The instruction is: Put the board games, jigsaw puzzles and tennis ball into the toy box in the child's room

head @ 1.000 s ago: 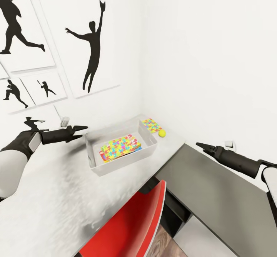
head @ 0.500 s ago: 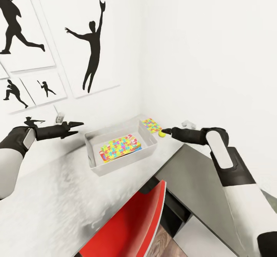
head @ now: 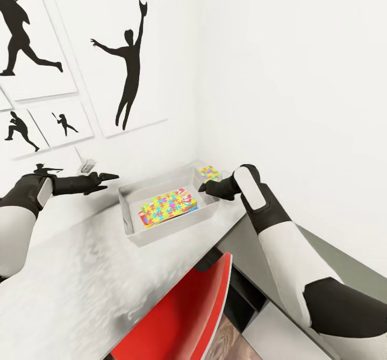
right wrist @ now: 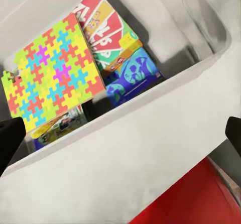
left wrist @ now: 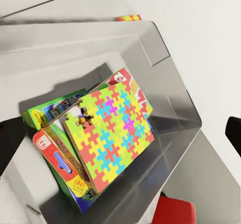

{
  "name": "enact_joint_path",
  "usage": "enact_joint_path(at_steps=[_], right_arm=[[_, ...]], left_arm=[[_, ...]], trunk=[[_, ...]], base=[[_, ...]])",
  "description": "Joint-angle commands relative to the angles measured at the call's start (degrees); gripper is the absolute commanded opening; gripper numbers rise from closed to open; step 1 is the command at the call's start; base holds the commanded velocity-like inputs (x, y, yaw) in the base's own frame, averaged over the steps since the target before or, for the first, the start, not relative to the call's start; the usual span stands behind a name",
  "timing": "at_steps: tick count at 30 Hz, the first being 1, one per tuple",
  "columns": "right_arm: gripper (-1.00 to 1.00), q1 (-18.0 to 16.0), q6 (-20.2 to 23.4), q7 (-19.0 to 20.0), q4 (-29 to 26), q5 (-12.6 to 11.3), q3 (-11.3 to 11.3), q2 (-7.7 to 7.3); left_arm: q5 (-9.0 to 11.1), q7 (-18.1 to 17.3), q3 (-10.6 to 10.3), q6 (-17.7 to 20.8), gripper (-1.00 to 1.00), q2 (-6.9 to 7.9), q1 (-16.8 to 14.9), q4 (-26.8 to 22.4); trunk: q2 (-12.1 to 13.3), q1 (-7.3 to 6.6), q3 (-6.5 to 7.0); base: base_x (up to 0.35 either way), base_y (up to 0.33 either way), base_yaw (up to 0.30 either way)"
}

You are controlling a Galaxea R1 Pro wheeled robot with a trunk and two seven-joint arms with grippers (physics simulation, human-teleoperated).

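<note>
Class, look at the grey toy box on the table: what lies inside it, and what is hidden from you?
Inside the toy box a jigsaw puzzle lies on top of stacked board games. The puzzle covers most of the game covers, so their exact number cannot be told.

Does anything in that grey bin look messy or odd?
Slightly. In the toy box, the jigsaw puzzle lies tilted atop unevenly stacked board games. Another jigsaw puzzle sits outside on the table.
</note>
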Motion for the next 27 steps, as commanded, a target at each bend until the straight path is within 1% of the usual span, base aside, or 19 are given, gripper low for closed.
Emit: enact_joint_path(at_steps=[1, 3, 4, 5, 6, 10, 11, 13, 14, 18, 22, 27], right_arm=[[1.0, -0.27, 0.09, -1.09, 0.7, -0.51, 0.09, 0.35], [1.0, -0.44, 0.09, -1.41, 1.23, -0.5, 0.11, 0.68], [1.0, -0.79, 0.09, -1.62, 1.65, -0.49, 0.12, 1.13], [1.0, -1.09, 0.09, -1.67, 1.83, -0.49, 0.13, 1.4], [1.0, -1.8, 0.06, -1.79, 2.27, -0.48, 0.14, 1.88], [1.0, -3.14, -0.21, -1.9, 4.12, -0.48, 0.14, 1.88], [1.0, -3.73, -0.49, -1.93, 5.29, -0.45, 0.14, 1.88], [1.0, -4.26, -0.86, -1.95, 6.35, -0.44, 0.14, 1.88], [1.0, -4.76, -1.32, -1.96, 7.19, -0.46, 0.14, 1.88], [1.0, -5.52, -2.03, -1.98, 8.21, -0.54, 0.2, 1.88], [1.0, -5.77, -2.29, -1.98, 8.49, -0.56, 0.26, 1.88], [1.0, -5.87, -2.38, -1.98, 8.59, -0.56, 0.5, 1.88]], left_arm=[[-0.73, 0.56, 0.42, 0.33, 1.0, -0.53, -0.17, -0.03], [-0.81, 1.83, 0.42, 0.32, 1.0, -1.14, -0.29, -0.07], [-0.86, 3.43, 0.41, 0.34, 1.0, -1.87, -0.41, -0.18], [-0.88, 4.37, 0.41, 0.35, 1.0, -2.26, -0.47, -0.3], [-0.93, 6.49, 0.41, 0.39, 1.0, -3.1, -0.56, -0.63], [-0.96, 11.39, 0.41, 0.84, 1.0, -4.59, -0.63, -1.64], [-0.92, 13.74, 0.42, 1.5, 1.0, -5.04, -0.63, -2.16], [-0.87, 15.75, 0.45, 2.24, 1.0, -5.32, -0.63, -2.74], [-0.85, 17.29, 0.46, 2.94, 1.0, -5.51, -0.63, -3.4], [-0.87, 19.74, 0.48, 3.86, 1.0, -5.8, -0.63, -4.84], [-0.92, 21.54, 0.45, 4.12, 1.0, -5.85, -0.63, -5.41], [-0.91, 22.57, 0.35, 3.82, 1.0, -5.78, -0.61, -5.61]], trunk=[[-0.12, 0.03, -0.12], [-0.12, 0.03, -0.12], [-0.12, 0.03, -0.12], [-0.12, 0.03, -0.12], [-0.12, 0.03, -0.12], [-0.12, 0.03, -0.12], [-0.12, 0.03, -0.12], [-0.12, 0.03, -0.12], [-0.12, 0.03, -0.12], [-0.12, 0.03, -0.12], [-0.12, 0.03, -0.12], [-0.12, 0.03, -0.12]], base=[[0.0, 0.0, 0.0], [0.0, 0.0, 0.0], [0.0, 0.0, 0.0], [0.0, 0.0, 0.0], [0.0, 0.0, 0.0], [0.0, 0.0, 0.0], [0.0, 0.0, 0.0], [0.0, 0.0, 0.0], [0.0, 0.0, 0.0], [0.0, 0.0, 0.0], [0.0, 0.0, 0.0], [0.0, 0.0, 0.0]])
